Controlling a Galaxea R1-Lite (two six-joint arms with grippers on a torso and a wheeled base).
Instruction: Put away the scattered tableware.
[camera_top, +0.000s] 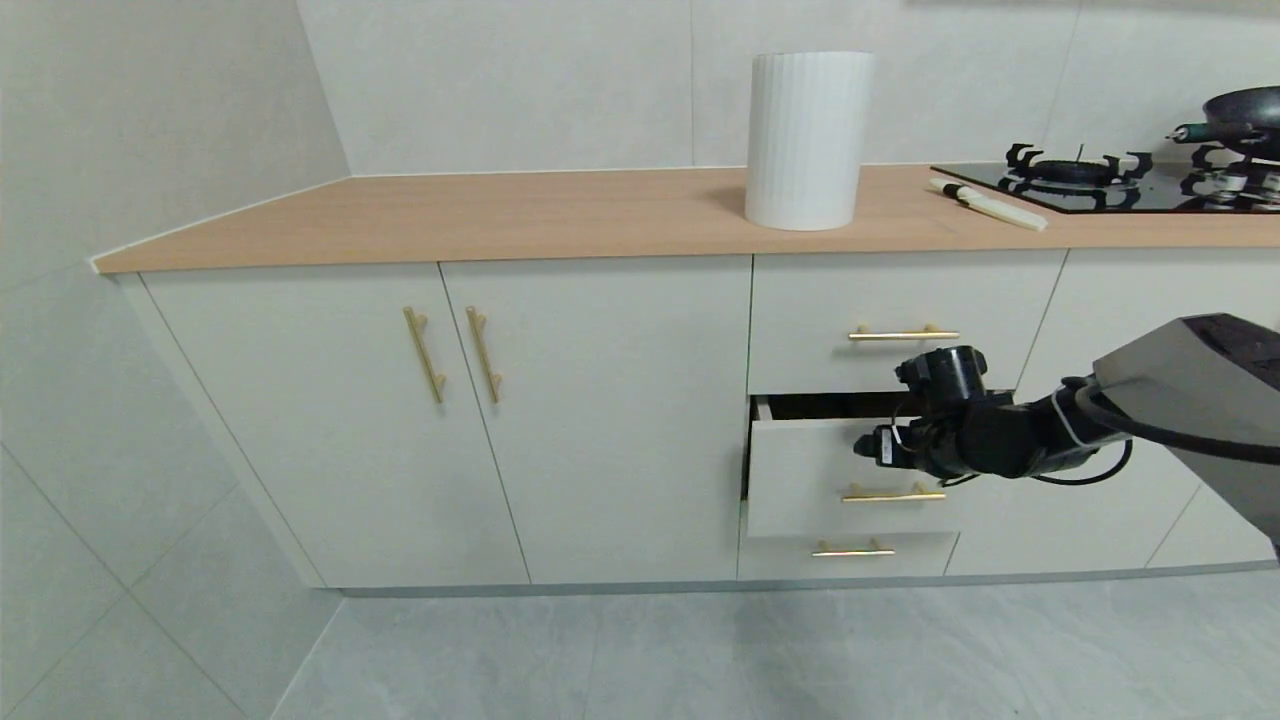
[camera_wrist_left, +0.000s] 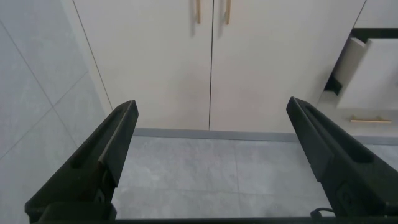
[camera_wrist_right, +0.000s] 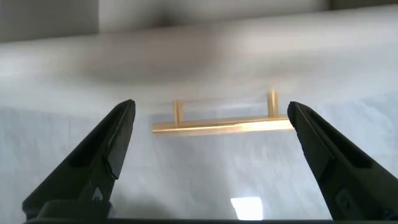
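Note:
A pale, long utensil (camera_top: 987, 204) lies on the wooden countertop (camera_top: 520, 212) beside the stove. Below it, the middle drawer (camera_top: 830, 470) stands pulled out a little, a dark gap showing above its front. My right gripper (camera_top: 868, 447) hangs just in front of that drawer front, a little above its gold handle (camera_top: 893, 494). In the right wrist view the gripper (camera_wrist_right: 211, 113) is open, and the gold handle (camera_wrist_right: 222, 126) lies ahead between its fingers, untouched. My left gripper (camera_wrist_left: 211, 109) is open and empty, well above the floor and facing the cabinet doors (camera_wrist_left: 211, 62).
A tall white ribbed canister (camera_top: 808, 140) stands on the counter. A black gas stove (camera_top: 1110, 180) with a dark pan (camera_top: 1240, 110) sits at the far right. The top drawer (camera_top: 903, 334) and bottom drawer (camera_top: 852, 549) are closed. Grey tiled floor (camera_top: 700, 650) lies open before the cabinets.

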